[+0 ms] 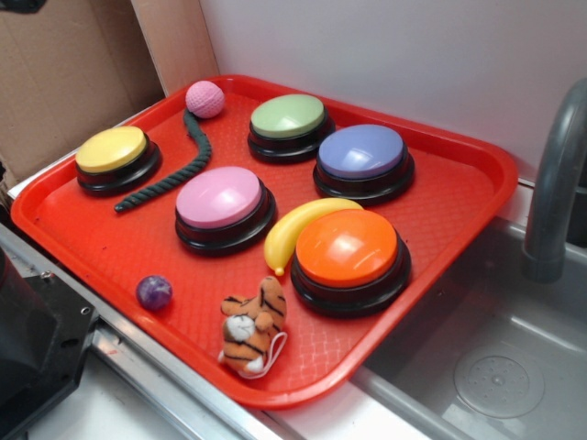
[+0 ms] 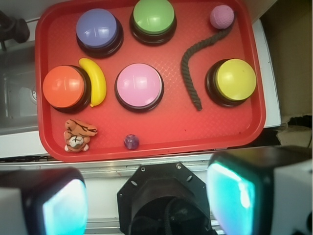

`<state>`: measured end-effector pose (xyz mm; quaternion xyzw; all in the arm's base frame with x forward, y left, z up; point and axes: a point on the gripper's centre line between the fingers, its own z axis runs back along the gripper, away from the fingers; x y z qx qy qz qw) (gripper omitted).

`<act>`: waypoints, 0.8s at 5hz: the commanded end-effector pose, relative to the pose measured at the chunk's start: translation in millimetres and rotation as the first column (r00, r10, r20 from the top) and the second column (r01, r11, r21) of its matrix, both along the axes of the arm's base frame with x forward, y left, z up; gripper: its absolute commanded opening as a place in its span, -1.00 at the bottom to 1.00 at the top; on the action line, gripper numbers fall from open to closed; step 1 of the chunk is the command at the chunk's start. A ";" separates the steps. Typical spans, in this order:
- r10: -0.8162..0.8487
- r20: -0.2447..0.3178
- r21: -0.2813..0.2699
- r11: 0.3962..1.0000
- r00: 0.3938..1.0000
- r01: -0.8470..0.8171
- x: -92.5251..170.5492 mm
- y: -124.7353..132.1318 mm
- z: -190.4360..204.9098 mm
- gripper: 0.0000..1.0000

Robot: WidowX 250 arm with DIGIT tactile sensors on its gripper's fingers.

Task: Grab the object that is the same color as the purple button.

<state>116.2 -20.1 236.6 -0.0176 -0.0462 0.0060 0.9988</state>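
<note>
While the claw (image 2: 142, 200) waits wide open | small purple ball (image 2: 131, 142) sits just below pink button (image 2: 139, 86) | come straight down, pinch gently so it won't roll.

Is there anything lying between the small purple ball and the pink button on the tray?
No. In the wrist view, only bare red tray separates the small purple ball from the pink button.

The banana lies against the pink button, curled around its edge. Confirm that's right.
Not right. The banana curls around the orange button, not the pink button, which sits apart from it. Both views show this, the wrist view most plainly.
</note>
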 end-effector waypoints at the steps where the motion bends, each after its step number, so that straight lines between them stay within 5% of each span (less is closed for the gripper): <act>1: 0.000 0.000 0.000 1.000 1.000 0.000 0.0 0.0 0.0 1.00; 3: 0.004 0.007 -0.078 0.997 1.000 -0.003 15.6 -14.9 -54.5 1.00; 4: -0.012 -0.052 -0.082 0.997 0.999 0.008 19.7 -21.9 -85.4 1.00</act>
